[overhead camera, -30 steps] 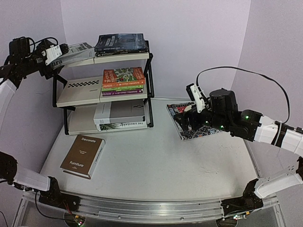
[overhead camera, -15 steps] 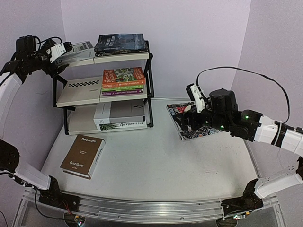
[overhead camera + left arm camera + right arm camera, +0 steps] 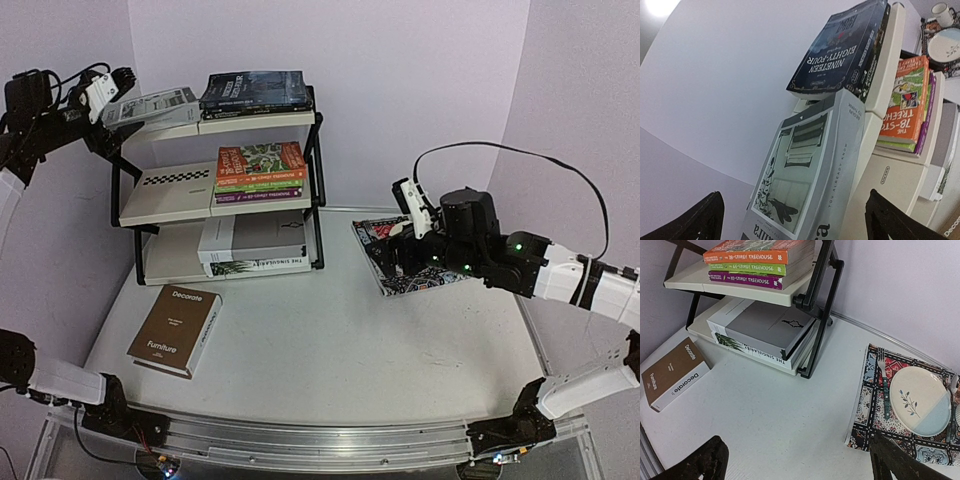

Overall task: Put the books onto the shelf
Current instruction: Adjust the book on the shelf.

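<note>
With left gripper (image 3: 120,79) and right gripper (image 3: 398,257) spread wide and empty, the brown rectangular book (image 3: 175,330) flat by the worktop's (image 3: 350,345) left edge is judged stiff, weighty, best pinched across its spine.

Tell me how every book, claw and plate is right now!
Brown book: flat on the table, closed.
Grey book: flat on the top shelf.
Dark book: flat beside it, top shelf.
Treehouse books: stacked on the middle shelf.
Big books: stacked on bottom shelf.
Left claw: open, empty.
Right claw: open, empty.
Plate: resting on the mat.
</note>
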Action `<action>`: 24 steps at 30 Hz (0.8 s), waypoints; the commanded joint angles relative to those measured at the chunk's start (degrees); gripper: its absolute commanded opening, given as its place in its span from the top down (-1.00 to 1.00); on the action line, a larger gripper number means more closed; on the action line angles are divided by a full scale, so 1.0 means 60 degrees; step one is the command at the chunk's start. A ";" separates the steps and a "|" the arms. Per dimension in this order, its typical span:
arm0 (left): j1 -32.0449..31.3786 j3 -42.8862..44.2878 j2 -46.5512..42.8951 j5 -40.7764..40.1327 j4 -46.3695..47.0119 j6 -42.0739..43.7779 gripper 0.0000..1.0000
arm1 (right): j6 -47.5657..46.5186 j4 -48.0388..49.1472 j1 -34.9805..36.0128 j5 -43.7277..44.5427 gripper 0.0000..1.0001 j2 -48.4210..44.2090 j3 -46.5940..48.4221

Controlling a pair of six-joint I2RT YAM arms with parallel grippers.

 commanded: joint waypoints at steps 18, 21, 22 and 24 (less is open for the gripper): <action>0.0047 -0.0572 -0.1440 -0.2020 0.1300 -1.0483 -0.95 | 0.0405 0.0358 -0.0106 -0.0163 -0.97 0.0305 0.0305; 0.0045 -0.0846 -0.1816 -0.2907 0.0970 -1.0804 -0.99 | 0.0420 0.0356 -0.0106 -0.0156 -0.97 0.0332 0.0290; 0.0046 -0.0863 -0.1901 -0.3139 0.0743 -1.0825 -0.99 | 0.0423 0.0361 -0.0109 -0.0155 -0.97 0.0365 0.0289; 0.0047 -0.0881 -0.2044 -0.3736 0.0216 -1.0845 -0.99 | 0.0444 0.0359 -0.0121 -0.0182 -0.97 0.0423 0.0306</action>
